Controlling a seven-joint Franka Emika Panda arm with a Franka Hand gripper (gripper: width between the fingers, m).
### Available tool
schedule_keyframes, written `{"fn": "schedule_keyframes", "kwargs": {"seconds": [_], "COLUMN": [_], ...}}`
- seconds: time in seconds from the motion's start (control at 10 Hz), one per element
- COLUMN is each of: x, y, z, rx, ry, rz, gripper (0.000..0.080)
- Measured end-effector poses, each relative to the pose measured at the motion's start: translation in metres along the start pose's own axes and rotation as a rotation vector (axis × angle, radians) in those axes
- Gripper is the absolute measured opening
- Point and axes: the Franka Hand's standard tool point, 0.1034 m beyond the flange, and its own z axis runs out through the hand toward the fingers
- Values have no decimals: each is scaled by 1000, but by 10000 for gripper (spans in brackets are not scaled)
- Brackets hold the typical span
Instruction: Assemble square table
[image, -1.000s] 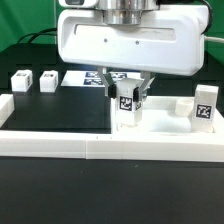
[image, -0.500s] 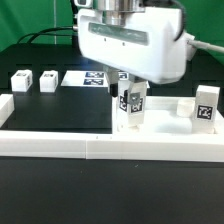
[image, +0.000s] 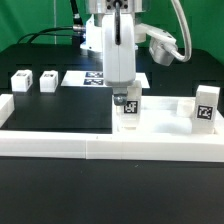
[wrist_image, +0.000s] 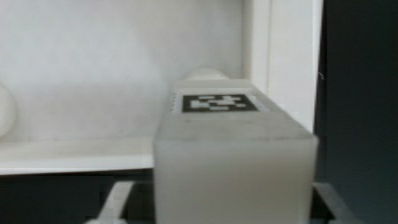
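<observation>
Early going, I judge: the jaws grip one leg (image: 128, 110) upright on the square slab (image: 165, 126) beside the border wall (image: 60, 146), a second leg (image: 206, 105) stands at the exterior view's right (fixed or not, I cannot tell), and a third leg (image: 20, 82) and a fourth leg (image: 47, 80) lie loose at its left.

In the exterior view the arm (image: 118, 40) runs out past the picture's upper edge and covers the middle of the marker board (image: 78, 77), so you see only the board's ends. The gripper (image: 126, 99) sits edge-on over the upright leg (image: 128, 112), and its fingertips are too small for you to tell whether they press on the leg. You can see where the leg meets the slab (image: 165, 118). In the wrist view the leg (wrist_image: 231, 150) is blurred and cut off at the edge, and you cannot read its tag (wrist_image: 219, 102).
</observation>
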Motion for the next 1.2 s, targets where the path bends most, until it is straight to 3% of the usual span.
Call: {"fn": "schedule_keyframes", "kwargs": {"seconds": [0.1, 0.2, 0.3, 0.4, 0.9, 1.2], "x": [-1, -3, -3, -6, -8, -15], "y": [0, 1, -1, -1, 1, -8], "z": [0, -1, -3, -6, -6, -4], "rx": [-2, -16, -14, -9, -7, 12], "ry": [1, -1, -7, -11, -10, 59], "rz": [-25, -187, -400, -543, -959, -1470], "gripper": [374, 554, 554, 632, 648, 648]}}
